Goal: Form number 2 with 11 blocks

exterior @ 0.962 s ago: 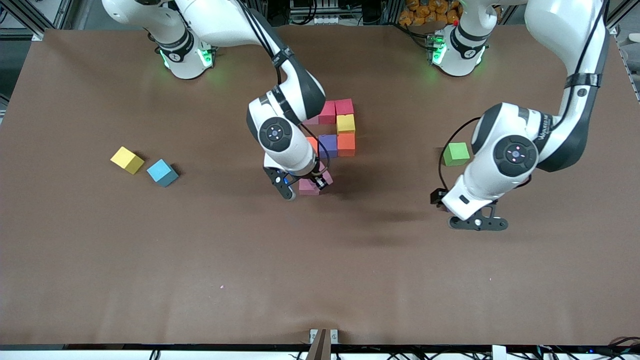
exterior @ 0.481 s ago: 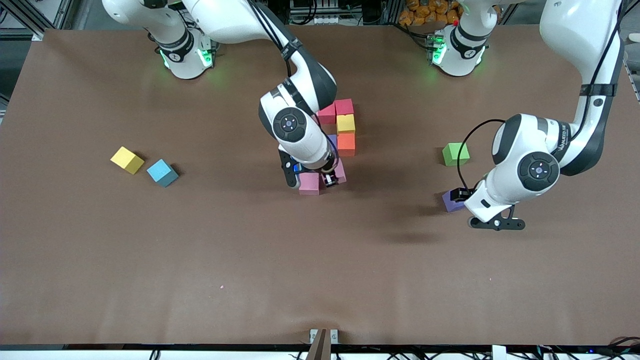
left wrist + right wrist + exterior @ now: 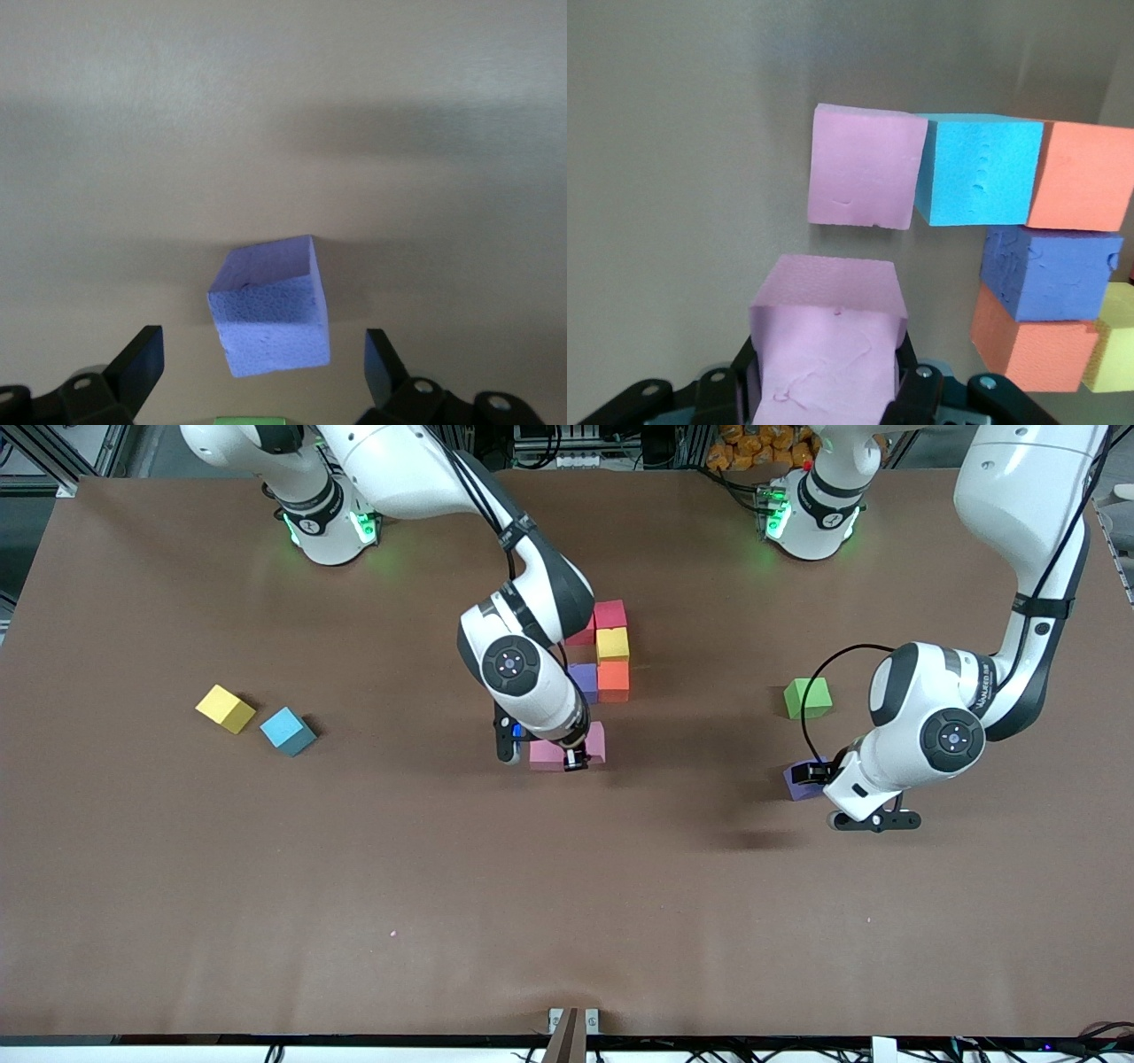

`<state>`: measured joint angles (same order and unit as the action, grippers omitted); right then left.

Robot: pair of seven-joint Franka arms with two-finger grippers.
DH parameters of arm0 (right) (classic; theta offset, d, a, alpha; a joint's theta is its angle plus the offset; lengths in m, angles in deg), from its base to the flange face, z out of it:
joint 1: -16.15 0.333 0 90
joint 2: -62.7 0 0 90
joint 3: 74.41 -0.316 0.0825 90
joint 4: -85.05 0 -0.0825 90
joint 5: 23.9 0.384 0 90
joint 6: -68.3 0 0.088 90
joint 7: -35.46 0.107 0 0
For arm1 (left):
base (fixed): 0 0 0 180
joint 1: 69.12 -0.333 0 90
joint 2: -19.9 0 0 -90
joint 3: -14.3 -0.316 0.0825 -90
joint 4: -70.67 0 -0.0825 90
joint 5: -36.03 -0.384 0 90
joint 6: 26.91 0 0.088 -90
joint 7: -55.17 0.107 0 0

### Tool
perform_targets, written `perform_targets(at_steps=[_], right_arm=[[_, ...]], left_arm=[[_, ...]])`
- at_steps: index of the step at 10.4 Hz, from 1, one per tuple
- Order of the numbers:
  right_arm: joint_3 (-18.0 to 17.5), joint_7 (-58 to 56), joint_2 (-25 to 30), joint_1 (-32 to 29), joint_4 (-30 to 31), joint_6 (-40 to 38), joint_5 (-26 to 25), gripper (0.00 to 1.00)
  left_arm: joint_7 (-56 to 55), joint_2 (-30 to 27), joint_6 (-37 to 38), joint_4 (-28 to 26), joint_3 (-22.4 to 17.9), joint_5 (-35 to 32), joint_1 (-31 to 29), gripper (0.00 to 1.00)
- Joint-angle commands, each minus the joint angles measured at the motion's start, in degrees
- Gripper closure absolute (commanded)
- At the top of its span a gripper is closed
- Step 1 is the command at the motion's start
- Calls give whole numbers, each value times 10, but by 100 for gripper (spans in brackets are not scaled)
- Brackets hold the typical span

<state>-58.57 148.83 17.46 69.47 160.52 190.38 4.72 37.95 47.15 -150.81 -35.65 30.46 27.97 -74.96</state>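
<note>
My right gripper (image 3: pixel 541 754) is shut on a pink block (image 3: pixel 547 758) (image 3: pixel 828 345), low over the table. A small gap separates it from a second pink block (image 3: pixel 597 742) (image 3: pixel 864 168). That one touches a light blue block (image 3: pixel 979 168), which the arm hides in the front view. The rest of the figure is orange (image 3: pixel 613 680), purple (image 3: pixel 583 680), yellow (image 3: pixel 612 644) and red (image 3: pixel 609 614) blocks. My left gripper (image 3: pixel 873 821) (image 3: pixel 261 347) is open at a loose purple block (image 3: pixel 800 781) (image 3: pixel 270 310), which lies on the table below and ahead of its fingers (image 3: pixel 142 367).
A loose yellow block (image 3: pixel 224 708) and a light blue block (image 3: pixel 286 731) lie together toward the right arm's end of the table. The green cube (image 3: pixel 808 697) sits farther from the front camera than the loose purple block.
The right gripper has turned and carried its pink block closer to the other pink block. The left arm has shifted toward its own end, uncovering the loose purple block; it stays open.
</note>
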Motion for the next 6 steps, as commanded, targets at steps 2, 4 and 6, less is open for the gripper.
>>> perform_targets(at_steps=[2,4,6], right_arm=[[1,18,-42,3,-34,-2,0,42],[2,19,-55,6,-34,6,-1,42],[2,18,-62,7,-34,7,-2,42]], left_arm=[[-42,10,-8,-7,4,8,-7,0],[-43,17,-11,-7,3,8,-7,0],[-56,26,-16,-7,2,4,-7,0]])
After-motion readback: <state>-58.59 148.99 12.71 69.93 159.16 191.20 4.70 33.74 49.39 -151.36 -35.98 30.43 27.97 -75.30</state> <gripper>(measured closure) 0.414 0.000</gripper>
